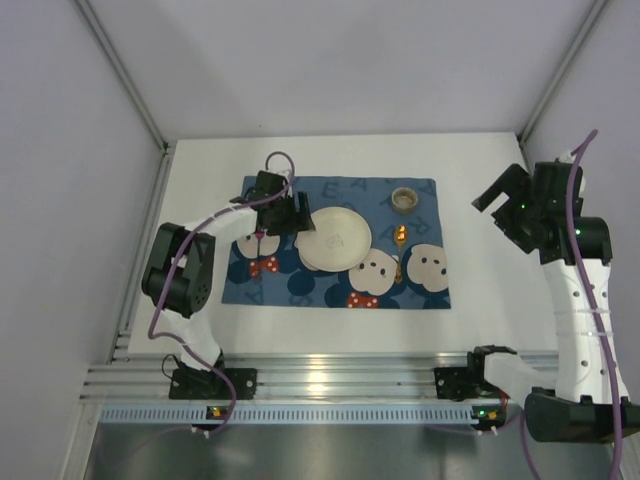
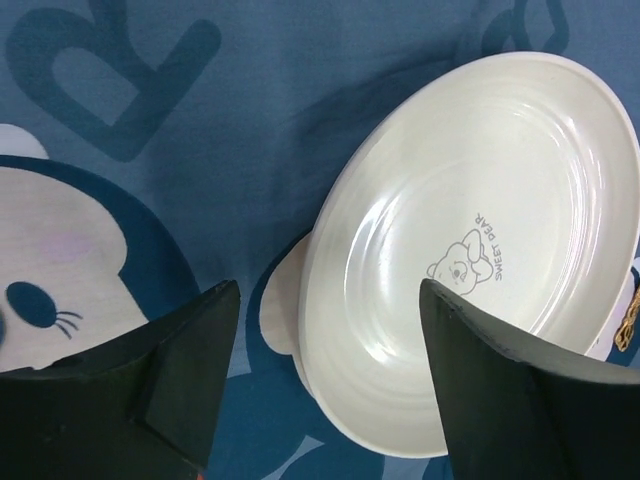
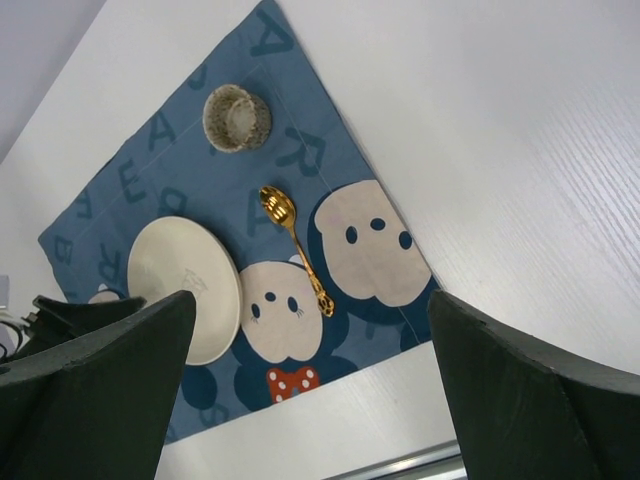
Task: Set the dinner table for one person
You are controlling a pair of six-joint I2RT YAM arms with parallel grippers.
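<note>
Dinner table (image 1: 490, 300) — plain white, smooth — left claw (image 2: 328, 292) and right claw (image 3: 311, 300) gape wide.

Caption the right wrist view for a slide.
Open right hand above the white table, overlooking a blue placemat set with plate, gold spoon and small cup.

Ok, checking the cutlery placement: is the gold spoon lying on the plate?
No, the spoon lies on the blue placemat beside the plate, not touching it.

Plain white dinner table (image 1: 490, 300), blue placemat (image 1: 270, 288) printed with darker letters and cartoon mouse faces, cream plate (image 1: 335, 238) with grey bear motif, gold spoon (image 1: 399, 245), speckled beige cup (image 1: 404, 199)
</note>
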